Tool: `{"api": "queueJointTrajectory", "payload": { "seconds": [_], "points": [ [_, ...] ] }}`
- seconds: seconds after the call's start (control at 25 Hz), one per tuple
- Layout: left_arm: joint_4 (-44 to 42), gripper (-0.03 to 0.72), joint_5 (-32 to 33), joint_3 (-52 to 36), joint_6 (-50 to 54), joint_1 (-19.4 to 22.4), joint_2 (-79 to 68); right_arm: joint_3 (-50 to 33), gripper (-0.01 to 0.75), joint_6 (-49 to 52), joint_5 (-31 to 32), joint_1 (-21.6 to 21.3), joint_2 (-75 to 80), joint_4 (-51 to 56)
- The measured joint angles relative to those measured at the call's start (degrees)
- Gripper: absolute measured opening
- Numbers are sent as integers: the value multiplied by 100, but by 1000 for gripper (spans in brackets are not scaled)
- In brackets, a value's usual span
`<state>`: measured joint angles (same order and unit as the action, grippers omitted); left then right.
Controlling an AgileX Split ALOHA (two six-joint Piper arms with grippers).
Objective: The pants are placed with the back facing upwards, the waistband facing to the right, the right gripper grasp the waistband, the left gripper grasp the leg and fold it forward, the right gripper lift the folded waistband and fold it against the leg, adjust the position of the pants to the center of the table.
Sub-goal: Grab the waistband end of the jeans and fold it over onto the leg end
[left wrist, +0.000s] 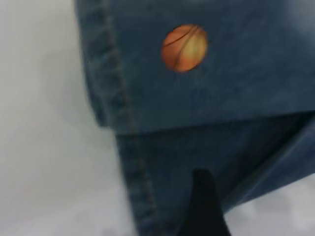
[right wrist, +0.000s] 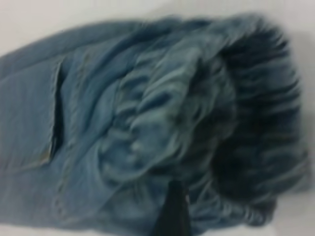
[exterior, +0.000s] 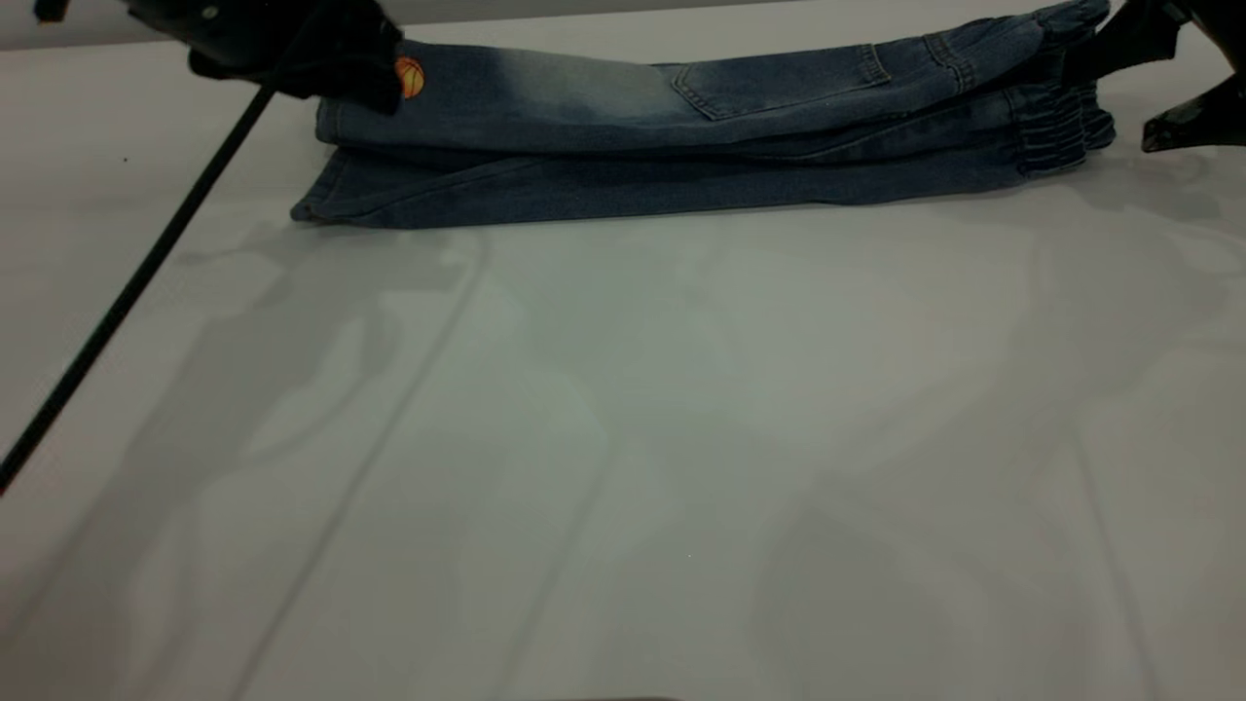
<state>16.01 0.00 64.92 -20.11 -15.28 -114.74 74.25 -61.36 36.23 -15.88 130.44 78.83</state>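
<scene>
My left gripper (exterior: 375, 83) was at the hem end of the pants (exterior: 681, 136), close to the far left part of the table (exterior: 623, 438). It covered the hem of the leg (exterior: 545, 92) just beside the orange basketball print (exterior: 410, 77). I cannot tell if its fingers were spread or pinching the cloth; in the left wrist view only one dark fingertip (left wrist: 203, 206) showed, over the lower layer of denim. My right gripper (exterior: 1095, 54) was at the other end, against the waistband (exterior: 1061, 122), near the far right edge of the table. It was open. The pants lay folded lengthwise along the far edge, the printed leg on top of the plain one, with one back pocket (exterior: 779, 83) facing up. In the right wrist view the waistband (right wrist: 197, 132) was bunched and ruffled.
</scene>
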Motion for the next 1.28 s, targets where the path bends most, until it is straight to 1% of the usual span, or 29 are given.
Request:
{"api": "queueJointTrajectory", "payload": {
  "seconds": [0.08,0.16,0.24,0.36,0.44,0.52,0.64,0.76,0.84,0.96,1.08,1.16,1.28],
  "points": [
    [41,503,80,32,39,-149,0,6,596,-318,33,0,27,320],
    [53,503,111,45,57,-278,0,12,594,-648,302,0,58,548],
    [53,503,111,51,57,-358,-28,26,594,-870,744,0,77,724],
    [59,503,111,57,68,-382,-75,31,594,-1026,1600,0,82,992],
    [64,503,91,57,67,-382,-79,31,594,-1037,1889,24,82,1127],
    [64,503,50,57,69,-382,-79,31,594,-1049,1890,59,82,1219],
    [66,503,39,57,69,-382,-79,31,594,-1005,1680,174,94,1279],
    [70,503,0,57,69,-382,-79,32,594,-1037,1576,409,181,1569],
    [70,503,0,57,74,-382,-79,77,594,-1441,1460,561,271,1990],
    [70,503,0,57,74,-382,-79,547,594,-2251,1350,674,376,2231],
    [72,503,0,57,74,-382,-79,1205,594,-2567,1450,674,371,2330],
    [72,503,0,57,74,-382,-79,1529,594,-2520,1547,663,363,2377],
    [72,503,0,57,74,-382,-79,1627,594,-2110,1579,656,352,2245]
  ]
}}
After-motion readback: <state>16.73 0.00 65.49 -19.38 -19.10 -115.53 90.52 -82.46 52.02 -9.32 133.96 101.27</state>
